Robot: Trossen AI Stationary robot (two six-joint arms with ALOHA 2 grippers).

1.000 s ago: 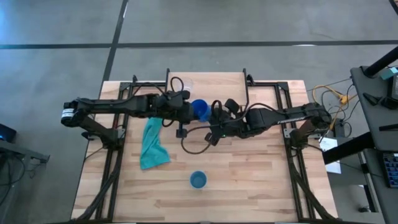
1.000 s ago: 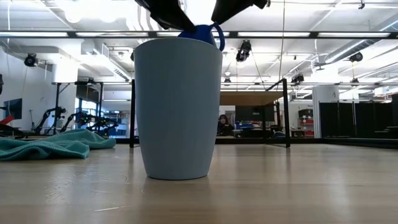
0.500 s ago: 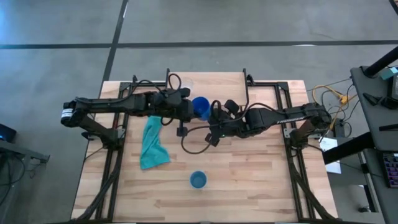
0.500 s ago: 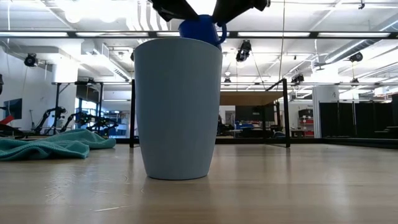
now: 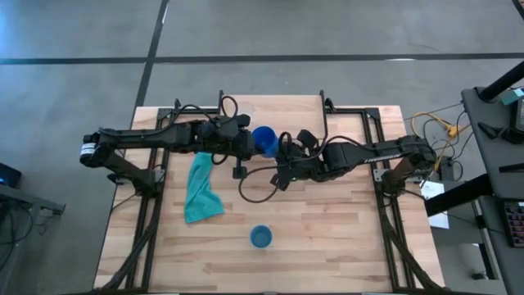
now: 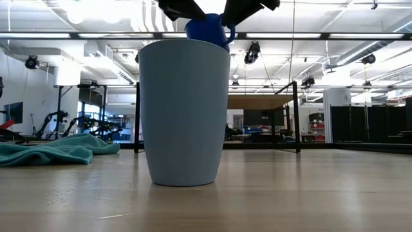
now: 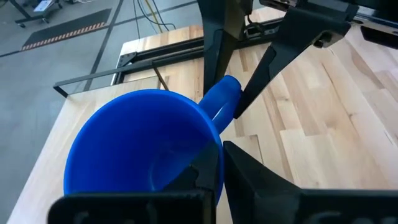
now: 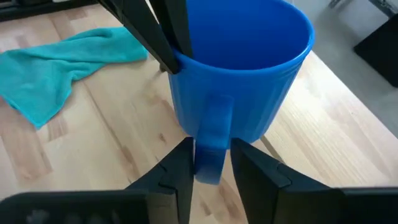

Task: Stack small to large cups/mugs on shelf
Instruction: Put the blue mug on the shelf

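The dark blue handled mug point(image 5: 264, 140) hangs in the air over the table's middle, between both grippers. My left gripper point(image 5: 250, 144) comes from the table's left and is shut on it. My right gripper point(image 5: 283, 153) comes from the right and is partly open around its handle. The lighter blue handleless cup point(image 5: 260, 238) stands upright on its base near the table's near edge and fills the low view point(image 6: 185, 113). The shelf point(image 5: 282, 111) stands at the far edge. A faint clear glass cup point(image 5: 246, 109) seems to stand on it. My left gripper point(image 7: 217, 158) holds the mug's rim point(image 7: 210, 134) on the side next to the handle, one finger point(image 7: 204, 175) inside and one outside. It reaches in from the table's left. The mug is lifted clear and slightly tilted. My right gripper point(image 8: 211, 146) has the mug's handle point(image 8: 212, 121) between its two fingers point(image 8: 180, 165), which are still partly open at the handle's two sides. It comes slanting down from the table's right. The mug is clear of the table.
A teal cloth point(image 5: 201, 188) lies crumpled on the table left of centre, below the left arm. Black frame rails run along the table's left and right sides. Bare wood lies between the arms and the light blue cup.
The left gripper has raised the mug a little and shifted it slightly toward the far edge; in the low view more of it shows above the light blue cup's rim. The right gripper has stayed nearly still.
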